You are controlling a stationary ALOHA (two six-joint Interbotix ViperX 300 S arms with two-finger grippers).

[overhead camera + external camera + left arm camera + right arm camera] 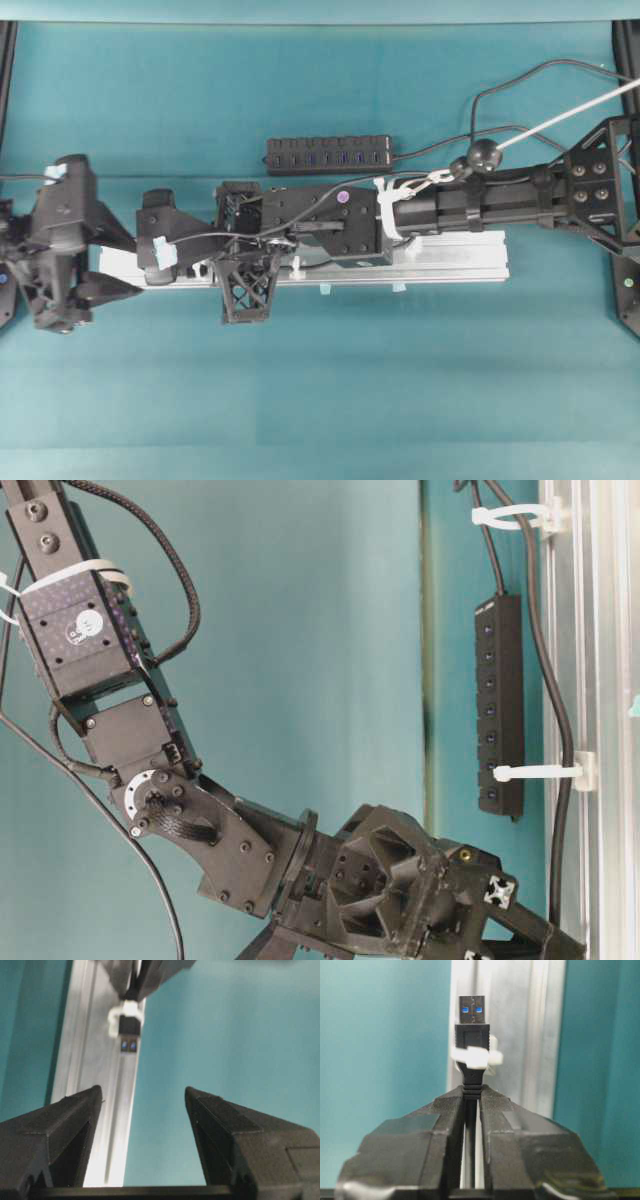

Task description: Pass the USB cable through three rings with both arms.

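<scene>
Clamped tight, our right gripper (471, 1097) pinches the USB cable (471, 1077) just behind its plug, whose black body is poked through a white ring (476, 1057) on the silver rail (530, 1035). We see the metal tip with two blue squares beyond the loop. Our left gripper (142, 1097) stands wide apart, holding nothing, facing that plug along the rail. Behind, the cable runs through two more white rings (540, 772).

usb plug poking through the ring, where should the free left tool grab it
On the plug's metal tip, the only part clear of the white ring; the right tool is shut on the cable behind. Come straight along the rail, open left tool either side of the tip.
</scene>
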